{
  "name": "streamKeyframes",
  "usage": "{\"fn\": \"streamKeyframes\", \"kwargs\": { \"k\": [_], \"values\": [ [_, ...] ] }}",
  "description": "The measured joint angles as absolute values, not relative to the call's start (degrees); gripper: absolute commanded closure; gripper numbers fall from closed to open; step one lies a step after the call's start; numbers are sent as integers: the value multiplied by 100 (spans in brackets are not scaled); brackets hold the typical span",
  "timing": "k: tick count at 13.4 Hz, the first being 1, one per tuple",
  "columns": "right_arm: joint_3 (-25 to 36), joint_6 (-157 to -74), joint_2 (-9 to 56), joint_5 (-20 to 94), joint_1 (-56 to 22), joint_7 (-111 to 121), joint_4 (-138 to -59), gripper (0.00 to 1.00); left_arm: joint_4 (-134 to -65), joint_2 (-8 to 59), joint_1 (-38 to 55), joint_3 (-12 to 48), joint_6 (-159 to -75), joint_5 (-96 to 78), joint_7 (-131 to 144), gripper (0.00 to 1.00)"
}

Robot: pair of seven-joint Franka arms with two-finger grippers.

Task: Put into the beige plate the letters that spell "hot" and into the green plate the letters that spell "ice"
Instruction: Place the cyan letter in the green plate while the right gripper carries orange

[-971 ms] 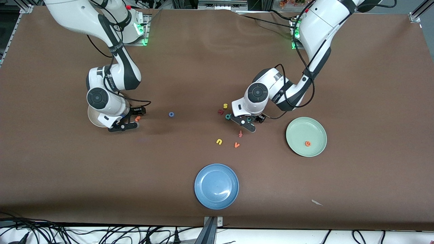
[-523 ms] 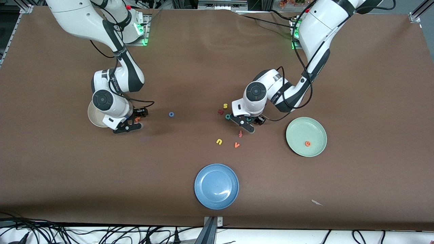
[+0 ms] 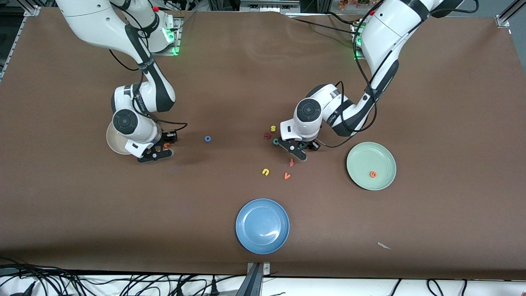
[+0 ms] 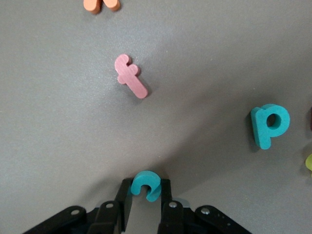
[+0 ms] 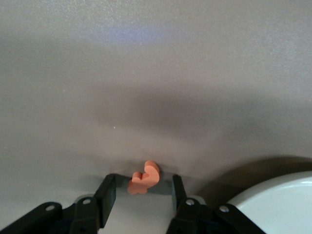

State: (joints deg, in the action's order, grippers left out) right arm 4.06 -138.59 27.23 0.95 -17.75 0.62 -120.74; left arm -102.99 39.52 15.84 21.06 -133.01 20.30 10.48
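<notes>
Only wrist views show teal c (image 4: 146,185), orange t (image 5: 144,178) between jaws

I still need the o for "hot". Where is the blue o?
The blue o lies alone on the table between the two grippers, nearer the right gripper and the beige plate.

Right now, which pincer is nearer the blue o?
Right. The right pincer sits beside the beige plate, nearer the blue o. The left pincer is among the letters toward the green plate.
</notes>
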Motion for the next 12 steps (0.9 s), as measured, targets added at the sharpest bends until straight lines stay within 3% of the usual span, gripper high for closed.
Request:
{"fn": "streamKeyframes", "kwargs": {
  "k": [4,7,12],
  "values": [
    [406,-13904,2731,95,-1775,64,-12070,61,-10126,3664,1380,2094,-12764,2033,881,94],
    [406,-13910,2728,95,-1775,65,-12066,63,-10027,3276,785,2084,-12191,2033,12,93],
    [406,-13918,2726,95,-1774,65,-12057,79,-10115,3245,-248,2064,-12002,2033,-1085,86]
  ]
}}
